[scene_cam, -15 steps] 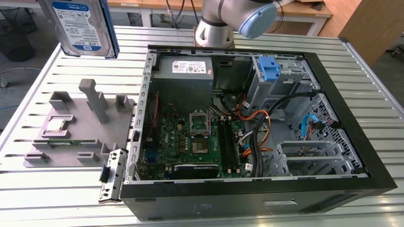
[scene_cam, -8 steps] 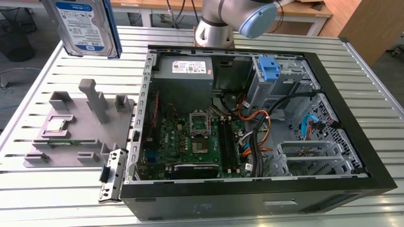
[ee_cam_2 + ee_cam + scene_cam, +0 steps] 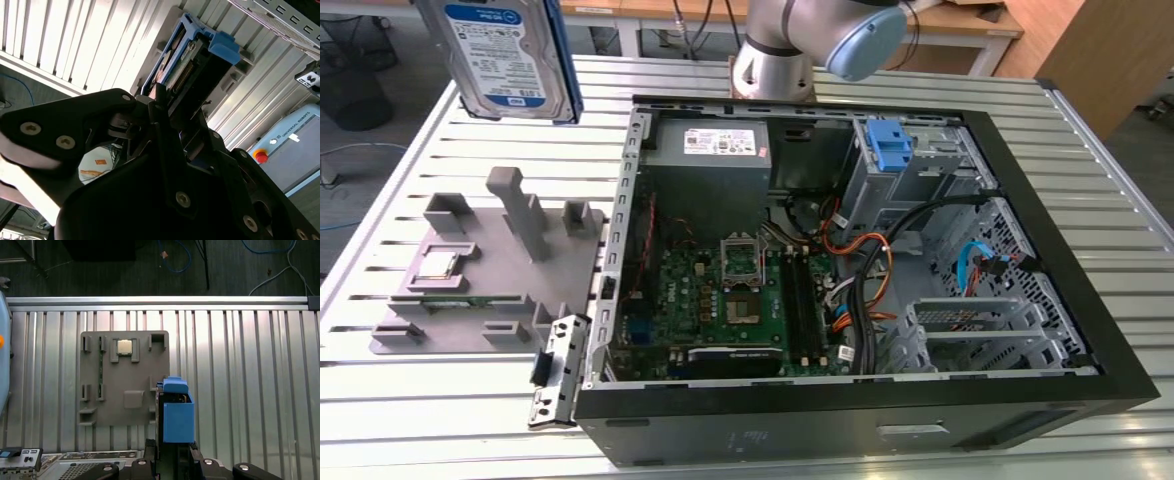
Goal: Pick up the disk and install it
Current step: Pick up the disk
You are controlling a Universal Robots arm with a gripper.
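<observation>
– Black bulk of my own wrist sits closest to the lens in the second wrist view. Past it my jaws are clamped on the disk (image 3: pixel 187 65), by one end as far as I can judge.

– Where is it in the room?

– High in the upper left of the exterior view, the disk (image 3: pixel 507 55) hangs upright with its label facing out. It is clear of the tabletop (image 3: pixel 440 400) and well apart from the open computer case (image 3: pixel 1067 250). In the first wrist view it hangs edge-on over the grey fixture plate (image 3: pixel 125 375).

– What worries you?

– Leverage. Most of the drive hangs beyond my grip, so a quick swing could make it pivot or slip, and its smooth blue rails give me little bite.

– And at the case?

– The drive cage with its blue latch (image 3: pixel 889 145) sits in the upper right of the frame, hard against the case wall. A bundle of cables (image 3: pixel 867 250) loops just beside it. A tilted drive could catch the wall's rim or snag those cables, I think.
</observation>
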